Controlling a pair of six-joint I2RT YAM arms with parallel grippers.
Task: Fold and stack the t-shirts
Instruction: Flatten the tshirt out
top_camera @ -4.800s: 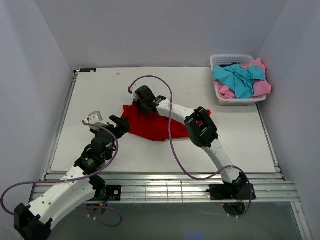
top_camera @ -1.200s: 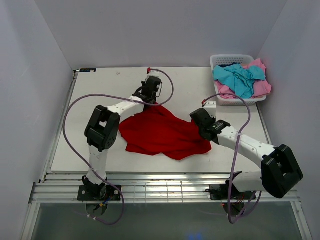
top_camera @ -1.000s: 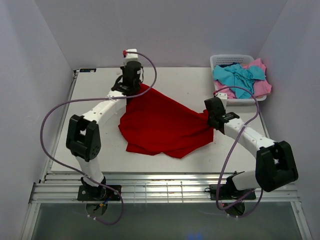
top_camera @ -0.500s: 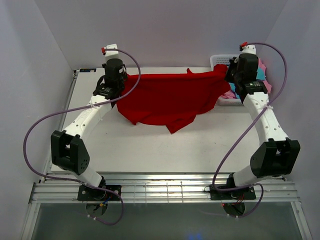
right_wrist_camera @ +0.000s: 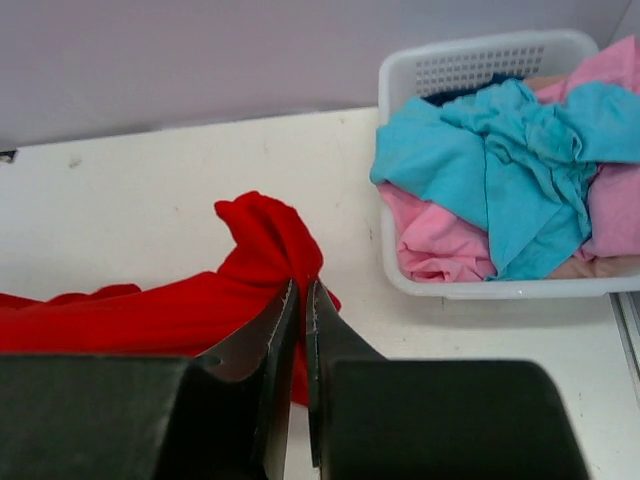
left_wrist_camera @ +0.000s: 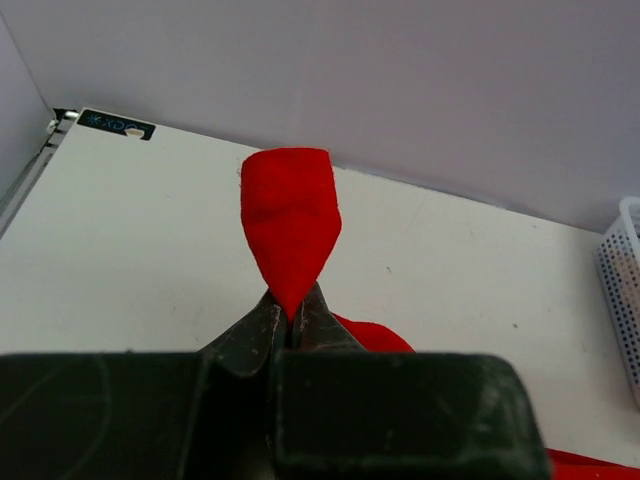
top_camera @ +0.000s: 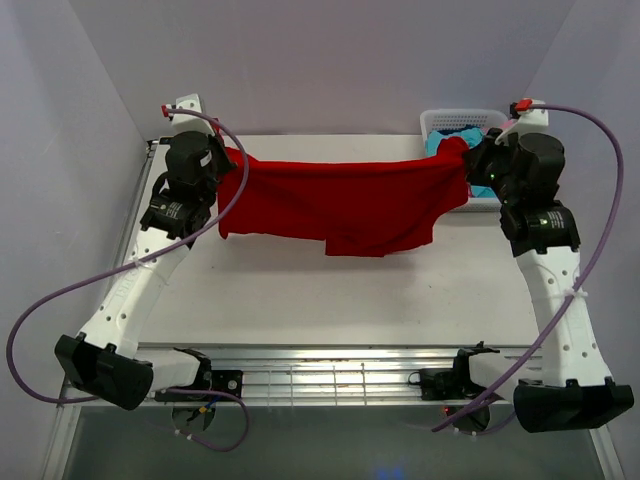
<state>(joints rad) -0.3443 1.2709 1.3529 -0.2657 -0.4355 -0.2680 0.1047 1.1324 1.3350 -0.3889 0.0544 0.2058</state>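
There is one large bright red cloth t-shirt [top_camera: 340,205], and it hangs stretched in the air above the white table [top_camera: 300,300], strung between two hands. The left hand [left_wrist_camera: 292,315] has its fingers pressed together on one pinched corner, which stands up past the tips as a red flap. The right hand [right_wrist_camera: 303,290] is likewise clamped on a bunched corner at the other end. The shirt's lower edge sags in the middle, over the far half of the table.

At the far right corner stands one white plastic lattice basket [right_wrist_camera: 470,50], heaped with crumpled turquoise-blue cloth [right_wrist_camera: 480,170] and pink cloth [right_wrist_camera: 440,250]. How many shirts of each colour lie in the heap I cannot tell.

One small dark label [left_wrist_camera: 112,124] sits at the table's far left corner. Its pale print is too small to read.
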